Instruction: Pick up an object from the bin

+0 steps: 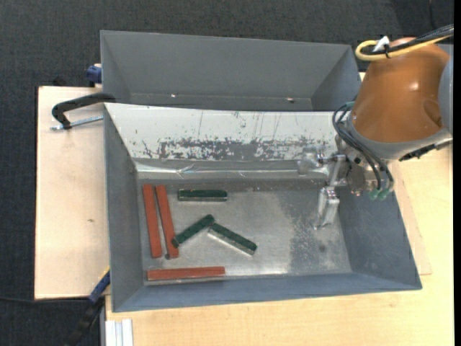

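My gripper [328, 211] hangs low at the right side of the bin, above bare floor near the right wall, and no thing lies under it. The nearest loose thing is a dark green bar with a pale edge [233, 238], lying slanted in the middle of the floor well to the gripper's left. A second dark green bar [192, 231] touches its left end, and the two form a shallow roof shape. A third green bar [202, 194] lies flat near the back wall.
Two red bars [152, 222] [166, 220] lie side by side along the left wall. Another red bar [186, 272] lies along the front wall. The arm's orange cover stands over the bin's right rim.
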{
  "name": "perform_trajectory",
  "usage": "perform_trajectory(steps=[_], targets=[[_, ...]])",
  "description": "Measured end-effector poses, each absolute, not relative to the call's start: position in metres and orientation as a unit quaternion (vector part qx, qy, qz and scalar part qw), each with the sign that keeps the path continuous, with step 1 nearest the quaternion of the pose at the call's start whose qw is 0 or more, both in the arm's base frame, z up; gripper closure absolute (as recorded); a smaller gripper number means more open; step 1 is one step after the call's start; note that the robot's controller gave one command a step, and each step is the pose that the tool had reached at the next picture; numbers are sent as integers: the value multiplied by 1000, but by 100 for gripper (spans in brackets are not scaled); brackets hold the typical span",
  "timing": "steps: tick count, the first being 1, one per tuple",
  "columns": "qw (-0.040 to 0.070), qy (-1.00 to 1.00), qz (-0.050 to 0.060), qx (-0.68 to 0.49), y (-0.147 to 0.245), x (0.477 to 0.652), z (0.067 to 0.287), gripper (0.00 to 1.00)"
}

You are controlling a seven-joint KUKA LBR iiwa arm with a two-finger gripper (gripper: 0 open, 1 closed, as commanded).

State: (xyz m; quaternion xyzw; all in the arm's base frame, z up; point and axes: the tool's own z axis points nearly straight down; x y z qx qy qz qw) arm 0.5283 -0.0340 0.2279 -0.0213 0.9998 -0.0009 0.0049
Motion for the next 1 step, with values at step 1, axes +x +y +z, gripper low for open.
perform_trajectory(steps=[1], targets=[[2,997,0,-81,1,536,174,0]])
